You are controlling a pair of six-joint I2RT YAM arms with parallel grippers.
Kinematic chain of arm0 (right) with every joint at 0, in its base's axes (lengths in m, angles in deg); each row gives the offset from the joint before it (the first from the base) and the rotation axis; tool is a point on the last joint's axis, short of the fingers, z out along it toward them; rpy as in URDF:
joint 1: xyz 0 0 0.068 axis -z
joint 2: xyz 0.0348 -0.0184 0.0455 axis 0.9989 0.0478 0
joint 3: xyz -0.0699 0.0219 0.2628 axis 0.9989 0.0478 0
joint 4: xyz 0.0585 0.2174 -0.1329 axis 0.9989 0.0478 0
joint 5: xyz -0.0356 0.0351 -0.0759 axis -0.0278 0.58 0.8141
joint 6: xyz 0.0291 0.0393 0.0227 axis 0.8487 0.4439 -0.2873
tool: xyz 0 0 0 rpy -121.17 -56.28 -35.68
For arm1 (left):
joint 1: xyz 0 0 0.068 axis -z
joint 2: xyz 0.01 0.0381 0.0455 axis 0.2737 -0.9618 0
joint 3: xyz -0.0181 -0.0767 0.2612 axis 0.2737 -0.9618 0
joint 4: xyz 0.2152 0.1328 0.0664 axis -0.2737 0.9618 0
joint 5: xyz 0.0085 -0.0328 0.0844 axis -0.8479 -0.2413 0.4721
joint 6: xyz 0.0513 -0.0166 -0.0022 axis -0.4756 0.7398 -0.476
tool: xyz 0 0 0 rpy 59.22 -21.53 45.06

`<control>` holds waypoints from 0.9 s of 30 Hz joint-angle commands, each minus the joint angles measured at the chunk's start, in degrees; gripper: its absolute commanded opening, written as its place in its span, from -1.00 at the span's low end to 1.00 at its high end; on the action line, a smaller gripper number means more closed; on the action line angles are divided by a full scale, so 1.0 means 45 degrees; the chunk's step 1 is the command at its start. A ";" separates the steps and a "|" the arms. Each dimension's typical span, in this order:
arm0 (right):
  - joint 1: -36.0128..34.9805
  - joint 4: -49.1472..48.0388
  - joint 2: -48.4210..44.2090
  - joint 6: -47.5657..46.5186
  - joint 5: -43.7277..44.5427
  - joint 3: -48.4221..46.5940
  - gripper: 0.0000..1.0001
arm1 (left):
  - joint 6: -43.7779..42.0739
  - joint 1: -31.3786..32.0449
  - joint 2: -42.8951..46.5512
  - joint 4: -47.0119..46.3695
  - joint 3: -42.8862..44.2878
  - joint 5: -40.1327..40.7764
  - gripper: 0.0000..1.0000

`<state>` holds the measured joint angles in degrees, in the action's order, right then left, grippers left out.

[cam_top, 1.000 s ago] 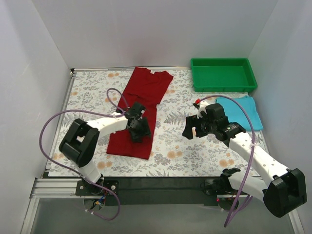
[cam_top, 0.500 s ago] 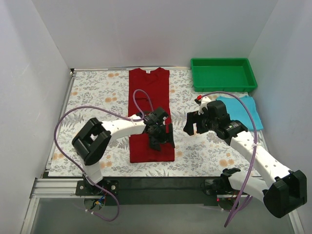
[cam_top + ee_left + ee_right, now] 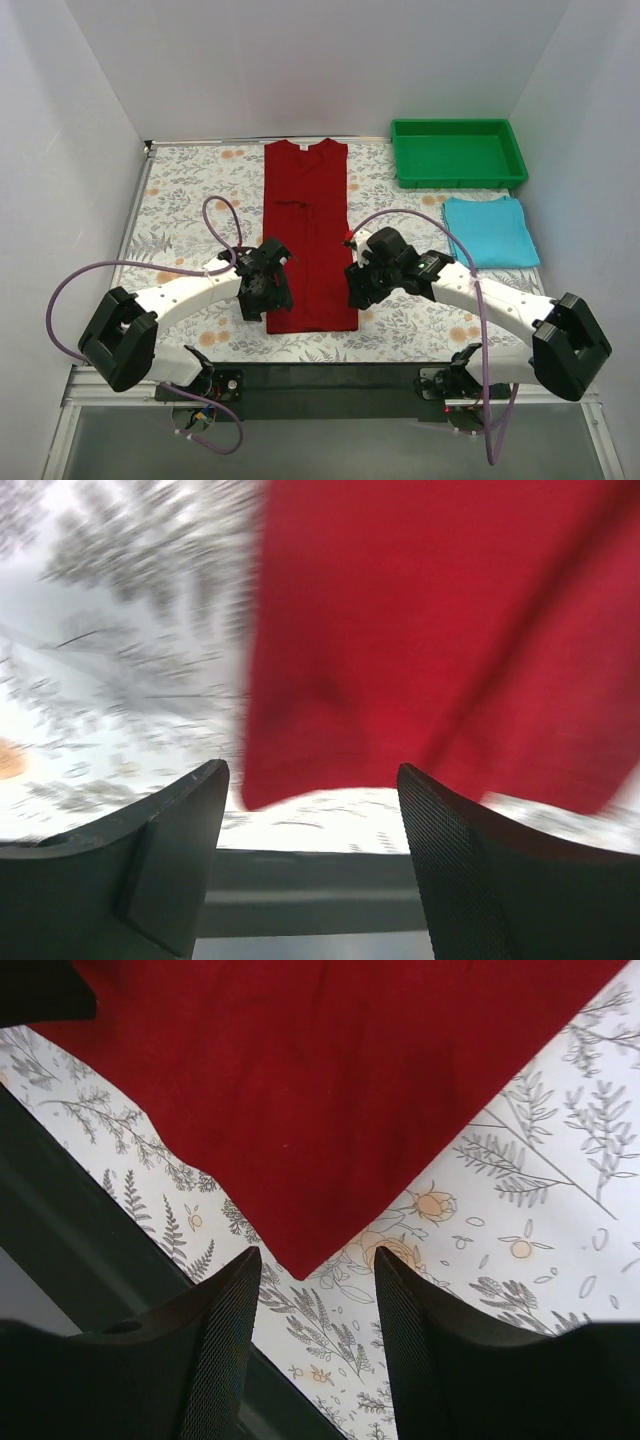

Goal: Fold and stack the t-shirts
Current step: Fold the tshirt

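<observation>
The dark red t-shirt (image 3: 308,230) lies as a long narrow strip down the middle of the floral tablecloth, collar at the far end. My left gripper (image 3: 268,300) is open over its near left corner, which shows in the left wrist view (image 3: 400,630). My right gripper (image 3: 357,292) is open just above its near right corner, seen in the right wrist view (image 3: 310,1090). Neither holds cloth. The light turquoise blue t-shirt (image 3: 487,230) lies folded as a small rectangle at the right.
A green plastic tray (image 3: 458,152) stands at the back right, behind the blue shirt. White walls close the table on three sides. The dark table edge (image 3: 60,1230) runs close on the near side of both grippers.
The red shirt went from slanted to straight. My left gripper moved from its middle and right side to its near left corner. My right gripper moved left and nearer to the near right corner.
</observation>
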<state>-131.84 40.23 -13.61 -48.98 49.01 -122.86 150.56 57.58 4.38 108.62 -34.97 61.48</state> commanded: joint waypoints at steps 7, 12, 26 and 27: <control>-0.1694 -0.0430 0.2130 0.0242 0.1268 -0.0866 -0.11 | 0.0176 -0.0358 -0.0352 -0.0047 -0.1112 0.0911 0.14; -0.2124 -0.0255 0.3359 0.0125 0.1521 -0.0789 -0.14 | -0.0058 -0.0378 -0.0684 -0.0399 -0.1405 0.0404 -0.02; -0.2750 0.2245 0.3402 0.0164 0.3689 0.0325 -0.20 | -0.0254 -0.0378 -0.0333 0.0087 -0.2499 -0.0379 -0.83; -0.2750 0.2517 0.3208 0.0164 0.3845 0.0306 -0.20 | -0.0215 -0.0378 -0.0275 0.0127 -0.2499 -0.0417 -0.83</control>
<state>-144.14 41.61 1.63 -48.20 61.36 -123.93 149.62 55.74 3.09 105.03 -43.52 59.78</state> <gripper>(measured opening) 0.402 0.106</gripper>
